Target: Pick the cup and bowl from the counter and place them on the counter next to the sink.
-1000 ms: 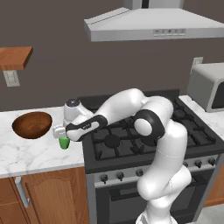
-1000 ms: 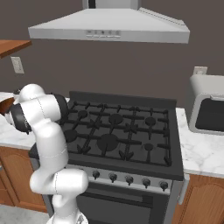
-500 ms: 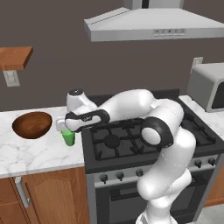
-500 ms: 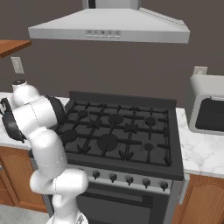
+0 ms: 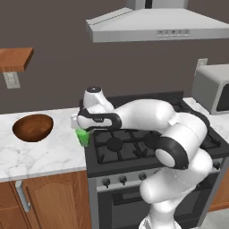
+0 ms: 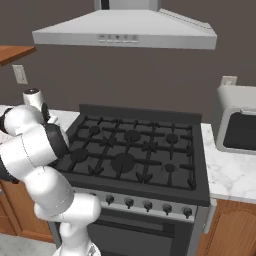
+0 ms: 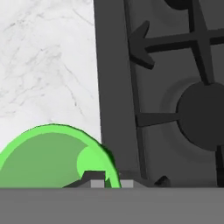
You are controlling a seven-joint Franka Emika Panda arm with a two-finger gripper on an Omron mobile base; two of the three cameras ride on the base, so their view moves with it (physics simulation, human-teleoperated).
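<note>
A rendered kitchen, taken from left to right. In the left base view a wooden shelf (image 5: 15, 58) hangs at the far left above a wall outlet (image 5: 11, 79), and below them the white marble counter (image 5: 40, 154) with grey veins runs over brown cabinets. On it sits the bowl (image 5: 33, 127), round, dark brown wood with a glossy grained inside, well apart from the robot's hand. Next comes the cup (image 5: 82, 136), a small bright green tapered tumbler with no handle, held upright, lifted above the counter's right edge, just beside the black gas stove (image 5: 134, 143). The gripper (image 5: 82, 129) reaches down onto the cup from above, at the end of the white arm that sweeps in from the lower right; a grey range hood (image 5: 156, 24) hangs over the stove and a microwave (image 5: 214, 87) stands at the far right. The right base view shows the stove grates, hood and microwave plainly, but there the arm's own bulk covers the cup and bowl. The hand view looks straight down into the cup's open green mouth (its rim curves across the lower left), with marble above it and the stove's dark edge and burner to the right. The jaws are drawn nearly together, pinching the cup's rim wall.
</note>
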